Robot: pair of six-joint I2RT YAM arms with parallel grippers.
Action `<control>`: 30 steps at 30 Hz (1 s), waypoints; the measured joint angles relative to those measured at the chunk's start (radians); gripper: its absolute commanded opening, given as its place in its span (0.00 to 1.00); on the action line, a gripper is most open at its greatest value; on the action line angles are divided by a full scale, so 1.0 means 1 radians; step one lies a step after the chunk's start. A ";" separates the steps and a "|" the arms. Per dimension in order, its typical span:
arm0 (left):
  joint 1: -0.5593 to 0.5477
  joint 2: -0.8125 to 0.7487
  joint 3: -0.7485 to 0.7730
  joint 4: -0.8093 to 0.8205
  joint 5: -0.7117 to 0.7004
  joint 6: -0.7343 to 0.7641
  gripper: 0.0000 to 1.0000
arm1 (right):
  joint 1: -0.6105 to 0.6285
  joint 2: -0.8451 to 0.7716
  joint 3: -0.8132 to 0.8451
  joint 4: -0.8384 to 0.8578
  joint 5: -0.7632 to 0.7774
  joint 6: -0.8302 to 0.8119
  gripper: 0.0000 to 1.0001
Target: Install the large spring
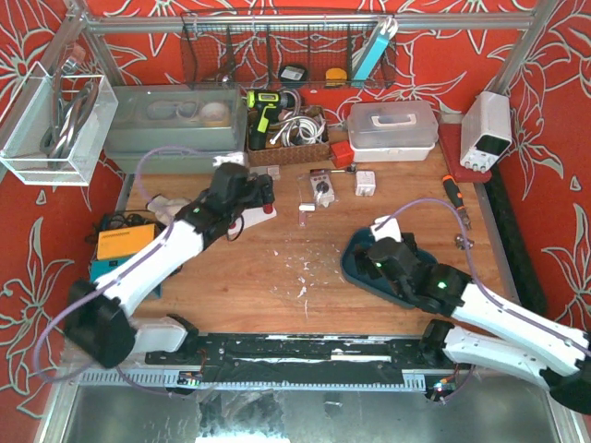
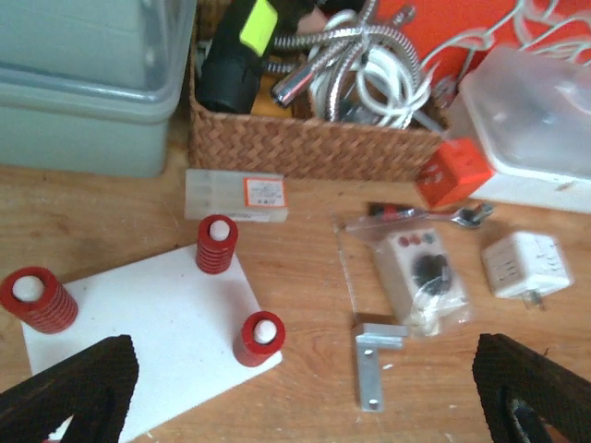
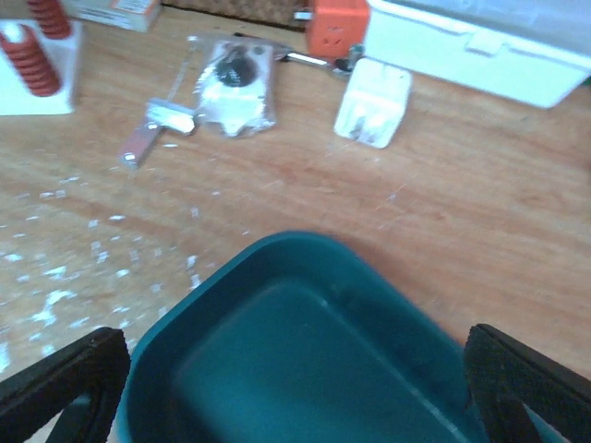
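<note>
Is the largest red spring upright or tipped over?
Upright. The large spring stands on the white board, at its corner, with a white peg showing at its top centre.

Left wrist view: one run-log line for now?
left gripper: open, empty, by white plate | large spring: on peg, plate corner | right gripper: open, over teal tray

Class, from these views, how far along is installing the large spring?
Done, apparently: the large spring sits on its peg on the white plate, beside two smaller springs. In hand: nothing; the left gripper and right gripper stand open. Left: probably only withdrawing the arms.
</note>
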 measured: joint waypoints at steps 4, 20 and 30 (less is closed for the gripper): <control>0.000 -0.217 -0.191 0.145 0.009 0.028 1.00 | -0.025 0.097 -0.023 0.150 0.114 -0.111 0.99; 0.109 -0.336 -0.763 0.789 -0.075 0.419 1.00 | -0.603 0.196 -0.100 0.582 -0.069 -0.454 0.99; 0.191 -0.064 -0.853 1.070 -0.100 0.484 1.00 | -0.830 0.397 -0.298 0.872 -0.216 -0.441 0.99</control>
